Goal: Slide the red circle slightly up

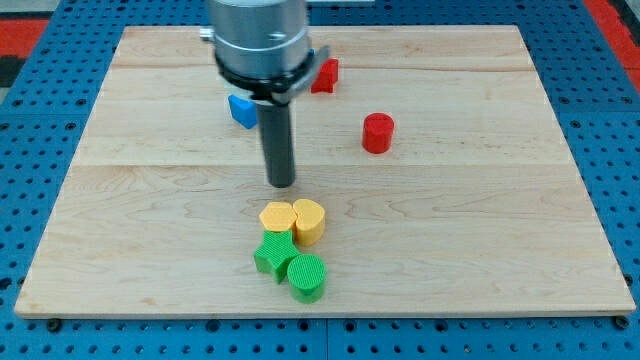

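Note:
The red circle (378, 132) stands on the wooden board (150, 230), right of centre in the upper half. My tip (283, 183) rests on the board at the centre, well to the left of and below the red circle, not touching it. The tip is just above the yellow blocks. The rod hangs from the grey arm at the view's top.
A second red block (324, 75) sits up and left of the red circle, beside the arm. A blue block (242, 109) is partly hidden behind the rod. A yellow hexagon (277, 217), yellow heart (309, 220), green star (274, 254) and green circle (307, 277) cluster below the tip.

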{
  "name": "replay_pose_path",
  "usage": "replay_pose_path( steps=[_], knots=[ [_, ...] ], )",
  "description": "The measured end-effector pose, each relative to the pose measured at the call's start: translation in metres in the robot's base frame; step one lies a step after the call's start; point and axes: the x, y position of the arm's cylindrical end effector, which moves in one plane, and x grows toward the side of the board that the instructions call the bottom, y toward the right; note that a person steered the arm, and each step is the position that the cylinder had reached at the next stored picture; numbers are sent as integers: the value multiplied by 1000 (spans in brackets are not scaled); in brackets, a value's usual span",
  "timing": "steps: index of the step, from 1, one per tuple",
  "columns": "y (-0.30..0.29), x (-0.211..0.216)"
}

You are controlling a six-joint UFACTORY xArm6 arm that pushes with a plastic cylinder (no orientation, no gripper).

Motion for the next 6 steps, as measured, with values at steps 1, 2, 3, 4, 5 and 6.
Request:
replay_pose_path(
  steps=[1, 2, 3, 4, 5, 6],
  knots=[
    [44, -4],
    [76, -16],
    [81, -46],
    [63, -84],
    [31, -96],
    [40, -79]
  ],
)
